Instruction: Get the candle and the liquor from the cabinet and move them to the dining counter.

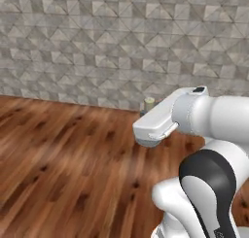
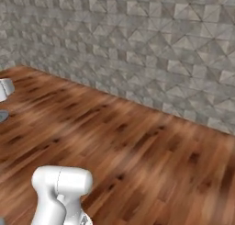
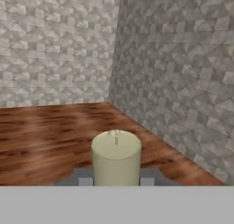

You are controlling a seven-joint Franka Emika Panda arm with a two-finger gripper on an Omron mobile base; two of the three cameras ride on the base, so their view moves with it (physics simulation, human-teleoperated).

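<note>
The candle [image 3: 116,157] fills the lower middle of the hand view, a pale olive-grey stick with a wick on top and my dark grey gripper fingers showing at both sides. My gripper [image 3: 116,181] is shut on the candle. In the left base view the candle's top [image 1: 149,102] pokes up just behind my white hand [image 1: 158,121], which hangs over a wood floor [image 1: 63,154] close to the tiled wall. The liquor, the cabinet and the dining counter are out of view.
A grey stone-tiled wall [image 1: 97,42] backs the reddish-brown wood floor. In the hand view two tiled walls meet in a corner [image 3: 113,58] just beyond the candle. My own arm [image 1: 209,183] rises at the lower right of the left base view.
</note>
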